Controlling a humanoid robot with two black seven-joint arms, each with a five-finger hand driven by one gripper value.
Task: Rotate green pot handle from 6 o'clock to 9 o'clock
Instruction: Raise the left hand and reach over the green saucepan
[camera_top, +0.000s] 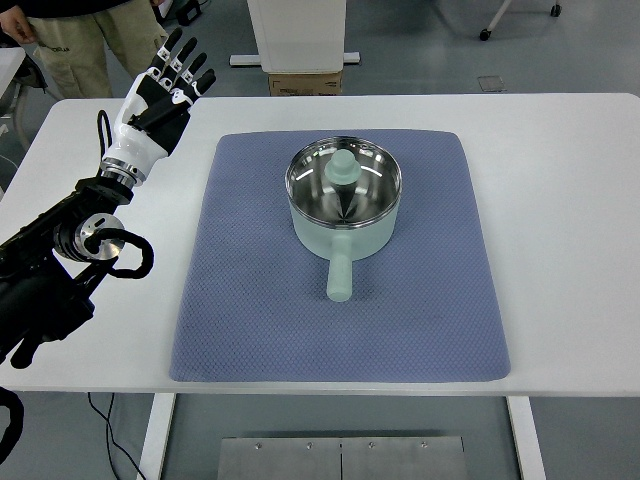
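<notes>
Top view – green pot (345, 205) sits mid blue mat (340, 255) on the white table (560, 200), handle (340, 277) pointing toward the near edge. Left hand (165, 85) hovers far left, fingers spread – gripping nothing, well apart from the pot.

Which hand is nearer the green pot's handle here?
Left. The left hand hovers open over the table's far-left part, up and left of the green pot and its handle. The right hand is out of view.
</notes>
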